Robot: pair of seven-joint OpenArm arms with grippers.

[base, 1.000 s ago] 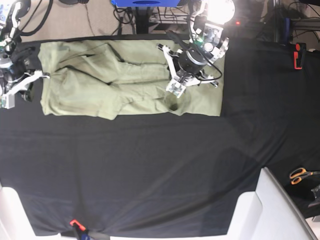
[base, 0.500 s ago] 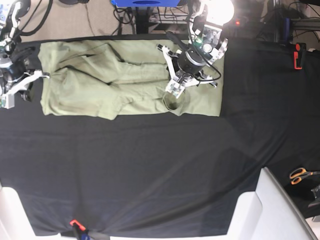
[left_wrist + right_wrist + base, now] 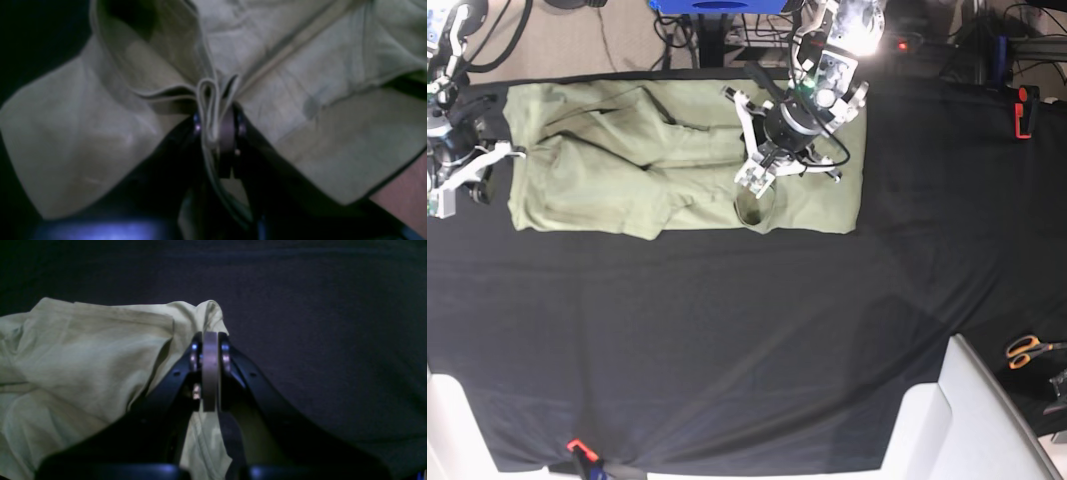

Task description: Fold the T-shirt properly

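**Operator:** Where does the T-shirt [image 3: 677, 160] lie, and in what condition?

**Technician:** It lies along the far edge of the black-covered worktop [image 3: 727, 340], spread sideways and partly gathered, with creases across its middle. Scissors [image 3: 1027, 349] rest well apart, near the worktop's edge on the base view's right.

**Operator:** State of the left gripper [image 3: 217, 125]?

**Technician:** Its jaws are pressed together on a bunched fold of the T-shirt; the left wrist view shows several layers pinched between them. In the base view this arm stands over the garment's right portion. The pinch on stacked layers appears intended to carry that portion over the rest as one flap.

**Operator:** And the right gripper [image 3: 210, 350]?

**Technician:** Its jaws are also pressed together. It sits at the opposite end of the garment, with cloth directly behind the tips. Whether cloth is actually caught between them cannot be told. Judged by its position, it is waiting above the worktop beside that end, not anchoring the fabric.

**Operator:** Main risk?

**Technician:** Probably a layer slipping out of the pinch, which would leave the fold uneven.
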